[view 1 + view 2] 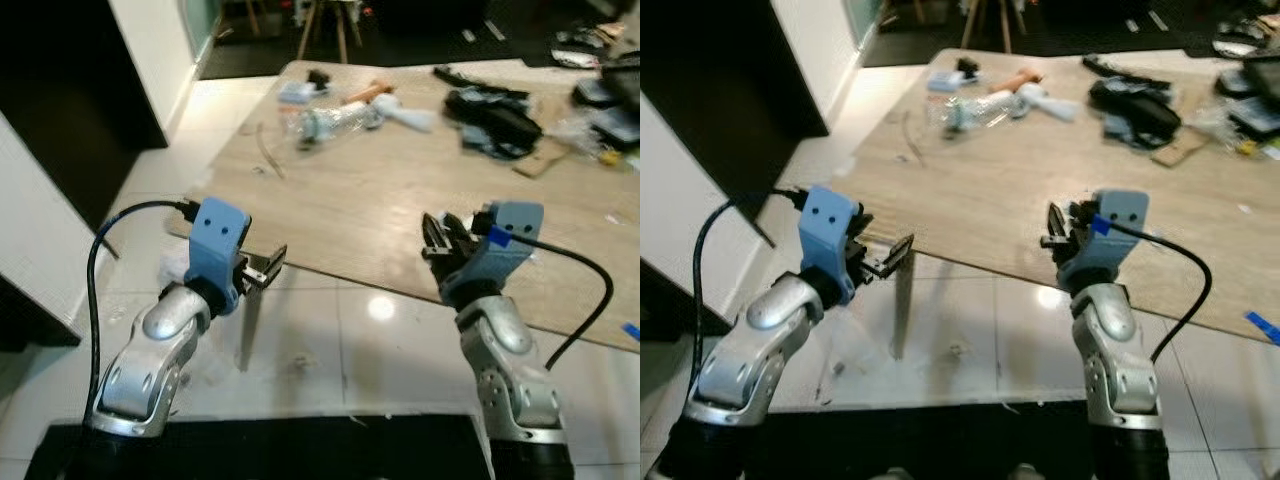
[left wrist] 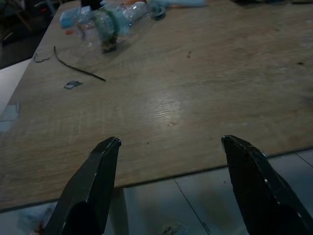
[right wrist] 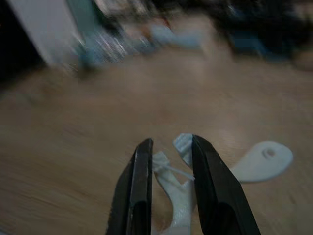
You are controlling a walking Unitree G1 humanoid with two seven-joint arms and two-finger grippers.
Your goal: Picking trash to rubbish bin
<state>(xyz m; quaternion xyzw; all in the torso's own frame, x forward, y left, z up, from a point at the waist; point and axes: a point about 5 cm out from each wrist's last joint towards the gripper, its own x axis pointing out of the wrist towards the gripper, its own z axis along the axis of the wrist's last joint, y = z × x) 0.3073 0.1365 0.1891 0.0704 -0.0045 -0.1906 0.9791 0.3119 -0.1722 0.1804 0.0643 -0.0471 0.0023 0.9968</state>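
Two silver arms reach forward from the robot over a white tiled floor point(image 1: 330, 340) toward the near edge of a wooden table point(image 1: 380, 190). The left gripper point(image 1: 262, 268) hangs just off the table's near left corner, above the tiles; its fingers point(image 2: 98, 181) stand wide apart with nothing between them. The right gripper point(image 3: 170, 191) sits over the near edge of the table, its two black fingers drawn narrow around a white plastic piece point(image 3: 181, 196), which lies between the pads; a flat white tab with a hole point(image 3: 261, 160) lies just beside the fingers, though blur leaves it unclear whether it belongs to the same piece. Farther along the tabletop, near the left side, lie a thin dark wire point(image 2: 78, 71) and a small scrap point(image 2: 72, 84). Beyond these, toward the far left end, rests a crushed clear plastic bottle point(image 1: 335, 122) on its side, with a small blue item point(image 1: 296, 95) and a pale blue object point(image 1: 405, 113) close by. At the far right lies a heap of black items point(image 1: 495, 120) beside a piece of cardboard point(image 1: 543, 160).
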